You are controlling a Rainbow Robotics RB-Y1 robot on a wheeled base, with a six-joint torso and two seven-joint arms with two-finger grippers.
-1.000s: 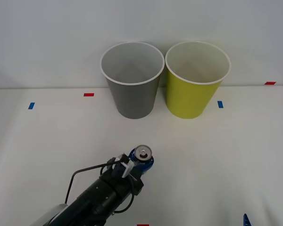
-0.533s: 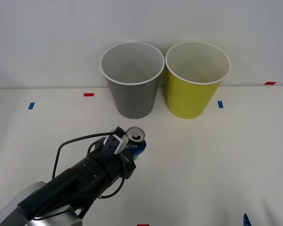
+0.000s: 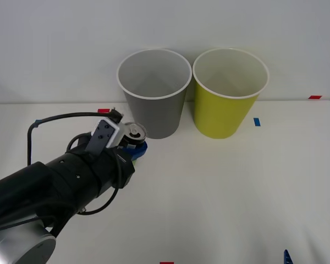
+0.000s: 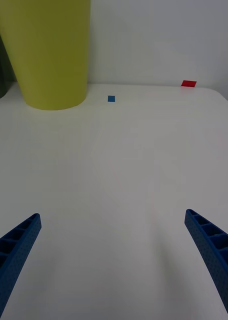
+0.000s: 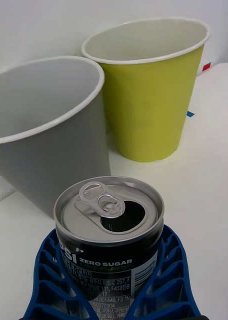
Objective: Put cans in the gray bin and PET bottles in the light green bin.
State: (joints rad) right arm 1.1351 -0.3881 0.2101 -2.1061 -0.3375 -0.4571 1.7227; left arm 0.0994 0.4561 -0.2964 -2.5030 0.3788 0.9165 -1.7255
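A small dark can [image 5: 110, 235] with a silver top and pull tab stands upright in my left gripper [image 5: 111, 280], whose blue fingers are shut around it. In the front view the can [image 3: 135, 133] is raised off the table, just left of the gray bin [image 3: 154, 93] and below its white rim. The light green bin [image 3: 229, 92] stands to the right of the gray one, both upright and open. From the left wrist, the gray bin [image 5: 49, 150] is close behind the can and the light green bin [image 5: 151, 95] farther back. My right gripper [image 4: 114, 260] hangs open over bare table.
Small red [image 3: 103, 110] and blue [image 3: 257, 121] tape marks dot the white table. A wall rises right behind the bins. A black cable [image 3: 49, 124] loops above my left arm. Open table lies in front of and right of the bins.
My left gripper has lifted the can up and carried it back and to the left, from the table's near middle to beside the gray bin. The right arm has stayed still.
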